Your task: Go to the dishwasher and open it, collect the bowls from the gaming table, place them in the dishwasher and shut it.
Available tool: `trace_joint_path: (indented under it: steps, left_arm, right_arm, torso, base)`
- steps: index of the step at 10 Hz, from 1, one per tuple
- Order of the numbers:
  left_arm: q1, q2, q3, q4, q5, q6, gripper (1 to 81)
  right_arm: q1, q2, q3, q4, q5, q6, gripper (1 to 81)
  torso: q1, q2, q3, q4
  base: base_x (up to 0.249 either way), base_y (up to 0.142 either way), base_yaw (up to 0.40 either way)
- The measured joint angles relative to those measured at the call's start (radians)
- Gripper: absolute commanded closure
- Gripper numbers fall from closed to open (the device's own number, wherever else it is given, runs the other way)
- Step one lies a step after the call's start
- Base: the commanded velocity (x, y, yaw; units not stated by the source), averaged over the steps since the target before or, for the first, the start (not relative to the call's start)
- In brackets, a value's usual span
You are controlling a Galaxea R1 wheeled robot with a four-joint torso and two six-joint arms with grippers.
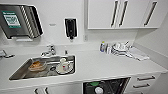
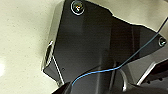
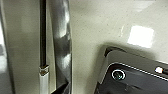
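Under the white counter, the dishwasher (image 1: 107,86) stands open in the head view and shows its dark racked interior. A light green bowl (image 1: 94,84) lies in the rack, with a round white item (image 1: 99,90) just in front of it. In the right wrist view a steel bar handle (image 3: 61,45) runs close along a brushed steel front (image 3: 22,37), above the pale speckled floor. The left wrist view shows the robot's dark plate over the same pale floor (image 2: 22,37). The gaming table is out of view.
A steel sink (image 1: 20,71) holds white cups, a plate and an orange-brown item (image 1: 37,65). Bottles and stacked dishes (image 1: 117,47) sit at the back right of the counter (image 1: 100,65). Drawers (image 1: 145,81) are to the right of the dishwasher, and white wall cabinets (image 1: 120,13) hang above.
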Motion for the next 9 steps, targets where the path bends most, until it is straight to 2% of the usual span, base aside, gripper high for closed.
trace_joint_path:
  steps: [3,6,9]
  left_arm:
    - [0.005,-0.001,0.0,0.0,0.001,0.0,1.0]
    - [0.005,-0.001,0.0,0.0,0.002,0.0,1.0]
    - [0.004,0.015,-0.003,0.0,0.005,0.0,1.0]
  right_arm:
    - [0.04,0.014,0.014,0.059,-0.003,0.004,1.0]
    - [0.074,0.059,0.007,0.074,-0.006,0.003,1.0]
    - [0.148,-0.011,0.07,0.089,-0.019,0.003,1.0]
  torso:
    - [0.0,0.0,0.0,0.0]
    - [0.0,0.0,0.0,0.0]
    - [0.0,0.0,0.0,0.0]
  base:
    - [0.0,0.0,0.0]
    - [0.0,0.0,0.0]
    - [0.0,0.0,0.0]
